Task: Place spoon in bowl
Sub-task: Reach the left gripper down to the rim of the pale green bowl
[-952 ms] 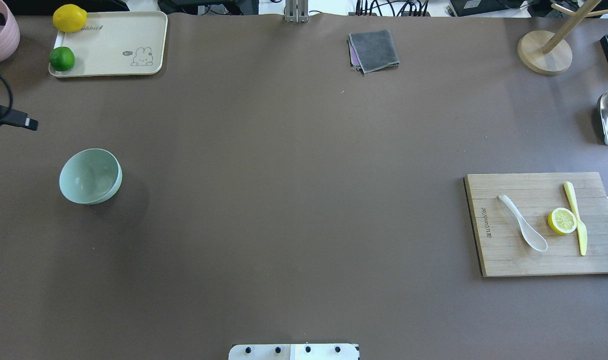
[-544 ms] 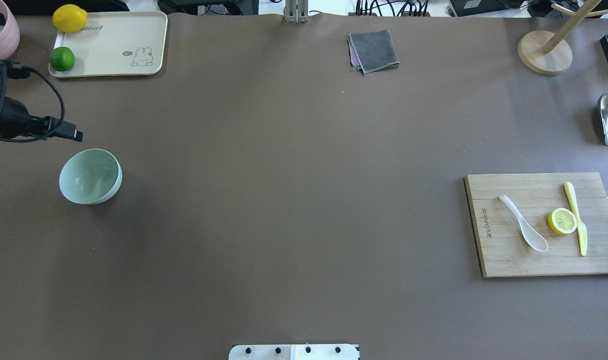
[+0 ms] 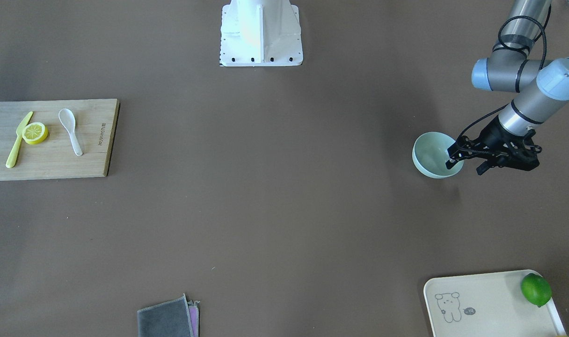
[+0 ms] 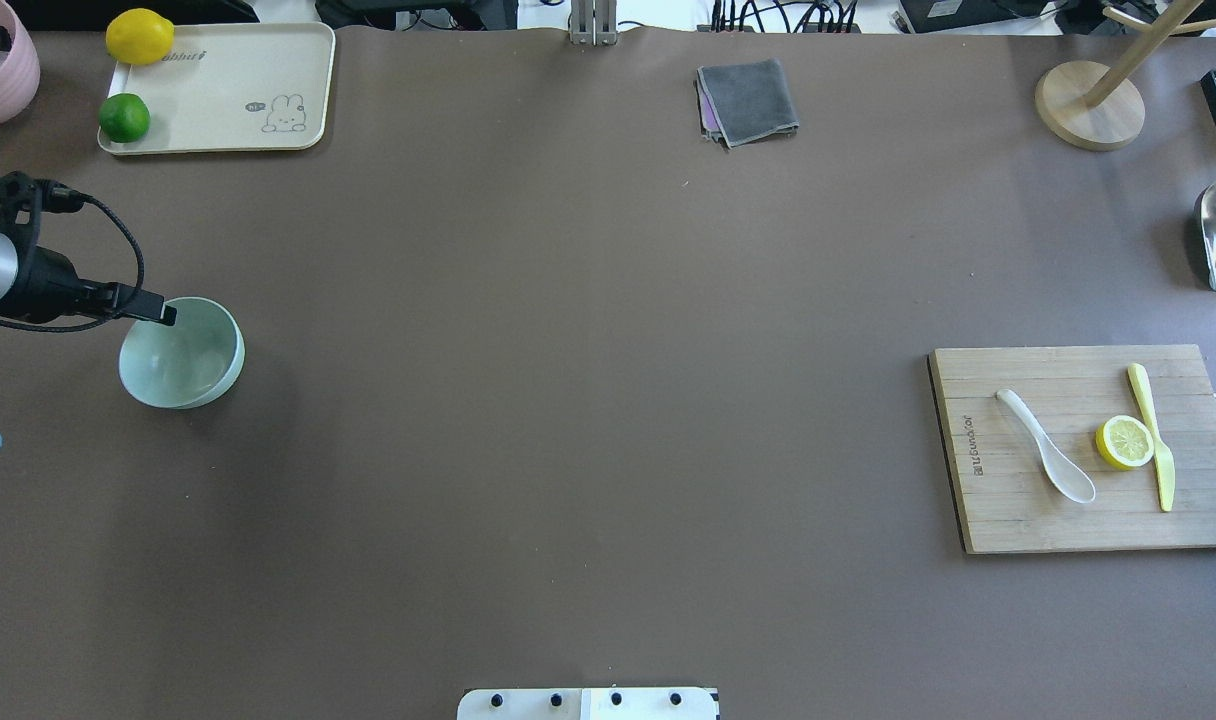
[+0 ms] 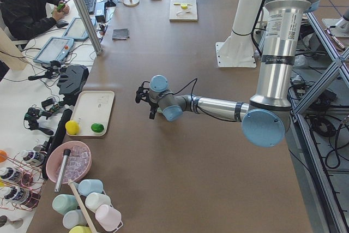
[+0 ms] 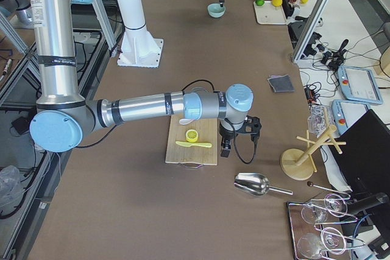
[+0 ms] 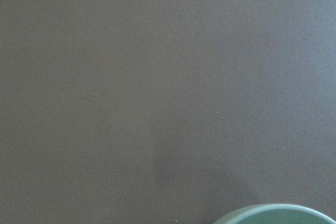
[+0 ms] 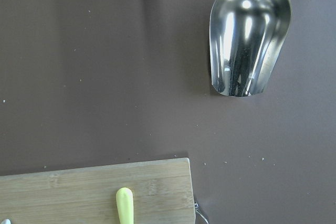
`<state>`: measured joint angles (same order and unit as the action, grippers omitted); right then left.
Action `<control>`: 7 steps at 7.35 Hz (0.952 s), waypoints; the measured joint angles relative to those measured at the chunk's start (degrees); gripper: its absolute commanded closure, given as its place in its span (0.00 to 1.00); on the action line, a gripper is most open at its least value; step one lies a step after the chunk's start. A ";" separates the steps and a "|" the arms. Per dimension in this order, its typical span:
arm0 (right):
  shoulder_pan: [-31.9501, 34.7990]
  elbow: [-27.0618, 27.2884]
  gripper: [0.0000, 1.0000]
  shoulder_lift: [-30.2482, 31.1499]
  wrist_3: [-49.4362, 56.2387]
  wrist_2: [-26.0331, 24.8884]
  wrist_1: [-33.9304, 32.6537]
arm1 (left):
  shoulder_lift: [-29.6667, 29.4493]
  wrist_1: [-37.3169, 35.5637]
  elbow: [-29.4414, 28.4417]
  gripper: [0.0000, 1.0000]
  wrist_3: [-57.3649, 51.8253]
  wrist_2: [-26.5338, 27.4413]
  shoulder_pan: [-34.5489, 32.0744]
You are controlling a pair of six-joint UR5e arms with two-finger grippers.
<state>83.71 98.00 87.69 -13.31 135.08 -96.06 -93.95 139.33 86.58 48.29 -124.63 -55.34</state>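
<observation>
Mint-green bowl [image 4: 181, 352] now has the left hand [image 3: 464, 167] in over its rim, fingers spread wide. White spoon [image 4: 1048, 446] unmoved on the board [image 4: 1018, 520]. Right hand [image 6: 225, 149]: can't tell its spread.

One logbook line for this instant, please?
spoon: on cutting board, untouched | bowl: empty | left claw: open, over bowl rim | right claw: beside cutting board, state unclear

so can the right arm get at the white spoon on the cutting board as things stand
Probably yes. The right tool hangs by the edge of the wooden cutting board, and the small white soup spoon lies uncovered on it, clear of the lemon slice and slim yellow plastic knife.
</observation>
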 measured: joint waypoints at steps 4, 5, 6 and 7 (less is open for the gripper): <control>-0.03 0.38 0.00 -0.06 -1.00 0.63 0.02 | 4.74 8.36 -0.17 0.90 0.31 -1.30 0.82; -0.03 0.41 0.00 -0.14 -1.01 0.72 0.06 | 4.67 8.68 -0.17 0.93 0.54 -1.33 1.52; -0.03 0.42 0.00 -0.24 -1.01 0.72 0.07 | 4.45 8.74 -0.07 1.00 0.69 -1.40 1.89; -0.03 0.46 0.00 -0.34 -1.01 0.74 0.08 | 4.17 8.70 0.05 1.00 0.87 -2.19 2.09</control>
<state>83.67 98.46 87.35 -14.33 135.82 -95.98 -89.79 148.03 86.63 49.16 -126.82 -53.25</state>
